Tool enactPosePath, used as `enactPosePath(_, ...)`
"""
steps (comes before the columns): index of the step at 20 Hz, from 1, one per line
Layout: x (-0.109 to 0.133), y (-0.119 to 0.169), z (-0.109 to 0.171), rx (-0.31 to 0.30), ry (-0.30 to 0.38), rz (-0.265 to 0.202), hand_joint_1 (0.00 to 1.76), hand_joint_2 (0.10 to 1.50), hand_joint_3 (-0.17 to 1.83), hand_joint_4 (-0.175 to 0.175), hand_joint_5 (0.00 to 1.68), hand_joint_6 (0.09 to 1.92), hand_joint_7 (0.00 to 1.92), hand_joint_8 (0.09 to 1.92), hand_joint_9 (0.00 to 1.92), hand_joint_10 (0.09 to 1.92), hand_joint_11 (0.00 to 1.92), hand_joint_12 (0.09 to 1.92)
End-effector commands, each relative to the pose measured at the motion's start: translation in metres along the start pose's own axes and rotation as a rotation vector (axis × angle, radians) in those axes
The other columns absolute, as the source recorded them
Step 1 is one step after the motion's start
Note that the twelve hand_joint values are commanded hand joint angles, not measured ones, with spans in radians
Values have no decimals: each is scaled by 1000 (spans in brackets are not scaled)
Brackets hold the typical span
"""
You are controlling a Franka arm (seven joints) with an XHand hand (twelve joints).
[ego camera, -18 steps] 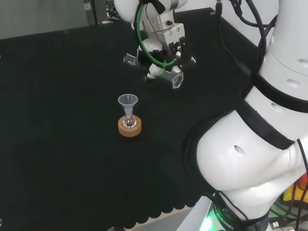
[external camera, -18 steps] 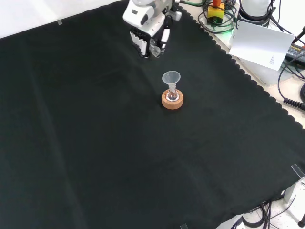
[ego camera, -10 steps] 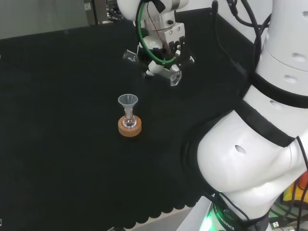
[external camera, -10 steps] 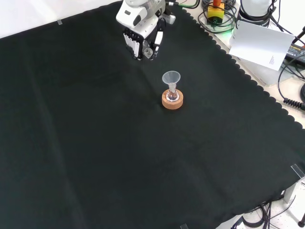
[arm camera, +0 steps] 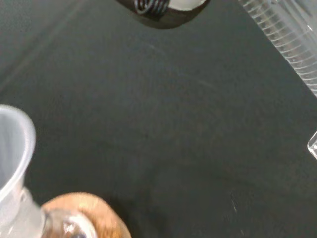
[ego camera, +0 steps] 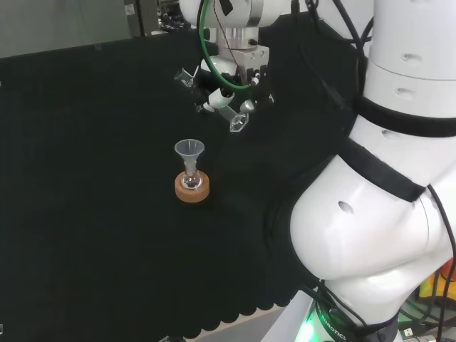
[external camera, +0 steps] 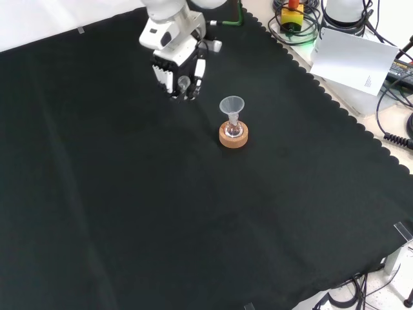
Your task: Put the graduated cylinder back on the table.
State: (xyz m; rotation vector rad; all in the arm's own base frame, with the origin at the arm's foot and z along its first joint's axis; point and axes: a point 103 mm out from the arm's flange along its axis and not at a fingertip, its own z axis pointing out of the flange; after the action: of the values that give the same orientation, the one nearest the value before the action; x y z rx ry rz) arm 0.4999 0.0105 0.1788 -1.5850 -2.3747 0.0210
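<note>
While the arm reached out over the black cloth, this was how things stood:

Hand: the black and white robot hand (ego camera: 229, 84) hung above the cloth, its fingers curled round the cylinder; from the front (external camera: 175, 62) it came in at the top, left of the funnel.

Cylinder: the clear plastic graduated cylinder (ego camera: 236, 122) was held tilted in the hand, clear of the cloth, one end poking out low toward the funnel and a clear part showing on the far side of the fingers. Close up past the palm, its ribbed, marked wall (arm camera: 285, 37) ran slantwise over bare cloth.

Funnel: a small clear plastic funnel (ego camera: 189, 151) stood upright in the neck of a small clear glass flask (ego camera: 190, 180), mouth upward. From above it lay below and a little left of the hand; from the front (external camera: 231, 106) it lay to the hand's right and nearer. It was apart from the cylinder.

Stand: a round cork ring (ego camera: 192, 189) sat under the flask on the cloth, seen also from the front (external camera: 233, 135) and close up (arm camera: 84, 218).

Worktop: the black cloth with a scalloped edge (external camera: 129, 213) covered the worktop, bare around the hand.

Arm: the white links of the robot arm (ego camera: 385, 214) stood large on the right when seen from behind.

Beyond the cloth: a white sheet of paper (external camera: 355, 59) and dark cables (external camera: 397, 110) lay at the right edge as seen from the front.
</note>
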Motion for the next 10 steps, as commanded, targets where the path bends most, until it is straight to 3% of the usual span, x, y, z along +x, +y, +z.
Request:
enactPosePath(1,-27,44,7,-147,122,-46,1283,1077,-175,-24,1153,736,1527,87,1614,87,1404,590)
enactPosePath(10,-47,83,17,-245,227,-45,1282,1077,-175,-22,1152,739,1525,87,1609,87,1401,588)
